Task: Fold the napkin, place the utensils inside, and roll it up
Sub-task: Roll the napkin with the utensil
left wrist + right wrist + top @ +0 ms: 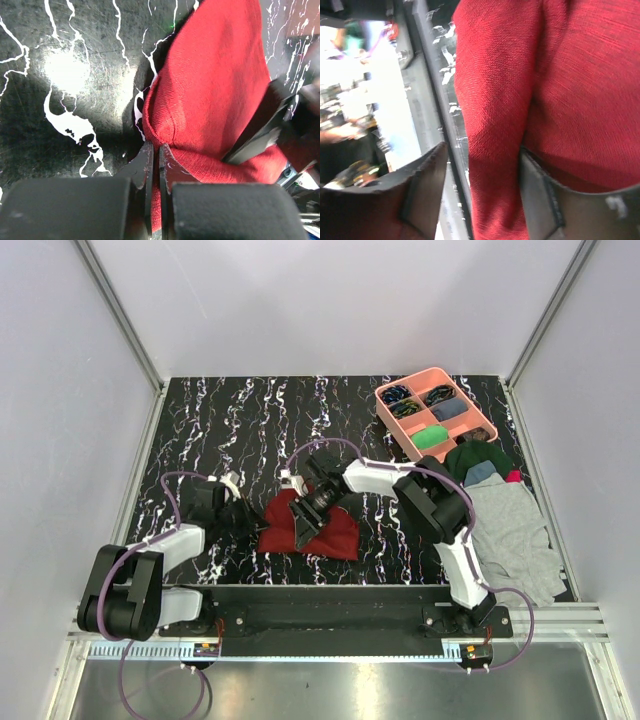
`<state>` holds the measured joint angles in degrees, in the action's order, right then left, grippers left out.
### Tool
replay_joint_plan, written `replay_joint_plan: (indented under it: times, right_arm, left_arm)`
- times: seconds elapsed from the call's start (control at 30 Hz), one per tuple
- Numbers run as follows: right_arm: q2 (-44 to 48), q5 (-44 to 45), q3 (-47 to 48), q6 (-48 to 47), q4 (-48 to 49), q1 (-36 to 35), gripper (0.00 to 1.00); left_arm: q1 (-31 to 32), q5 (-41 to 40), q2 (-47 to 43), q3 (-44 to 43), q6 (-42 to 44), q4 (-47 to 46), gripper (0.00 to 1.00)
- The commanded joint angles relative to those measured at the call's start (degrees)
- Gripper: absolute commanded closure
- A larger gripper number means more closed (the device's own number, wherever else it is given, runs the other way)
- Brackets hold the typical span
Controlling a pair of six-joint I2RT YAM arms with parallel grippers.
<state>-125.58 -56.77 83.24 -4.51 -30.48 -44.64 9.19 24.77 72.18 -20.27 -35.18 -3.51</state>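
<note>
The maroon napkin (325, 528) lies bunched up near the table's front edge, between my two grippers. My left gripper (243, 512) is at its left end. In the left wrist view that gripper (155, 150) is shut, pinching a thin edge of the napkin (215, 85). My right gripper (305, 530) reaches down onto the cloth from the right. In the right wrist view it (481, 152) is open, and a raised fold of the napkin (570, 75) stands between its fingers against the right one only. The utensils are out of view.
A pink compartment tray (490, 425) with small items stands at the back right. A pile of grey, green and blue clothes (505, 515) lies along the right side. The table's front rail (330, 592) runs just below the napkin.
</note>
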Motion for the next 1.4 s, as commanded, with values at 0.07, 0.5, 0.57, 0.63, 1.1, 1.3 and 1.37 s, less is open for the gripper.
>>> replay_joint_plan:
  times: [0.07,0.5,0.57,0.63,1.1,1.3,1.37]
  right_arm:
    - [10.9,22.8,-3.3,-1.6,4.5,0.6,0.19]
    - [26.5,62.4,-21.7,-14.4,25.3,-18.7,0.12]
    - [26.2,63.8,-22.3,-16.1,25.9,-20.7,0.13]
    - [24.8,64.0,-22.1,-16.4,25.8,-20.9,0.16]
    - [17.7,64.1,-20.0,-16.5,25.3,-19.3,0.34]
    - [16.2,49.8,-16.4,-14.5,17.5,-15.3,0.57]
    - [14.4,44.8,-13.6,-12.7,12.6,-13.7,0.59]
  left_arm:
    - [0.4,-1.4,1.6,-2.0,0.8,4.8,1.00]
    - [0.0,-4.2,6.1,-8.3,1.8,12.2,1.00]
    - [-0.1,-3.9,6.9,-8.8,2.0,12.5,1.00]
    - [-0.1,-3.7,7.6,-9.3,2.1,12.6,1.00]
    - [-0.2,-1.7,9.7,-11.2,3.3,12.8,1.00]
    - [-0.2,-0.3,10.3,-12.5,4.0,11.8,0.98]
    - [-0.2,0.0,10.3,-13.6,4.1,11.2,0.84]
